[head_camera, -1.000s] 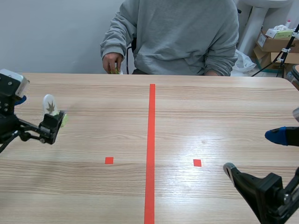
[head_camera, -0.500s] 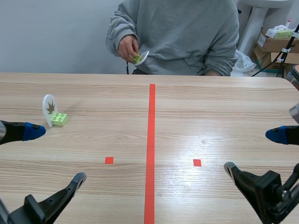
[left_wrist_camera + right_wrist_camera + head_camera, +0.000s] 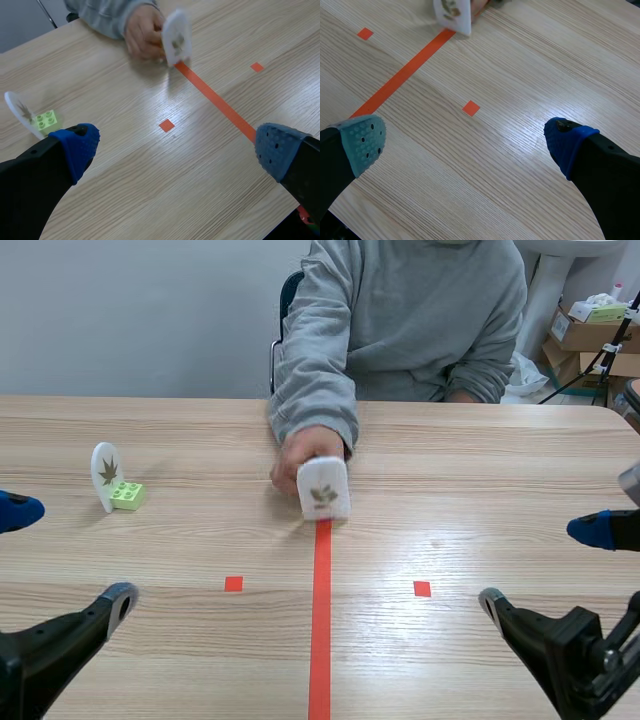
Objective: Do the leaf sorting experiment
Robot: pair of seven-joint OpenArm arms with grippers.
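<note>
A person's hand (image 3: 305, 452) holds a white card with a brown leaf (image 3: 323, 488) upright on the table at the far end of the red centre line. A white oval leaf card (image 3: 105, 473) against a light green brick (image 3: 127, 495) stands alone at the far left. My left gripper (image 3: 68, 555) is open at the near left, well short of both cards. My right gripper (image 3: 543, 565) is open at the near right. Ahead of the left gripper (image 3: 177, 147) I see the held card (image 3: 176, 37) and the oval card (image 3: 20, 111). Far ahead of the right gripper (image 3: 465, 140) is the held card (image 3: 452, 12).
The person sits across the table, their grey sleeve (image 3: 315, 360) reaching over its far middle. Cardboard boxes (image 3: 590, 335) stand beyond the table's back right corner. Small red squares (image 3: 233, 584) (image 3: 422, 589) flank the centre line.
My left gripper drew back from the oval card's brick to the near left, open. The person's hand brought a second leaf card down onto the centre line.
</note>
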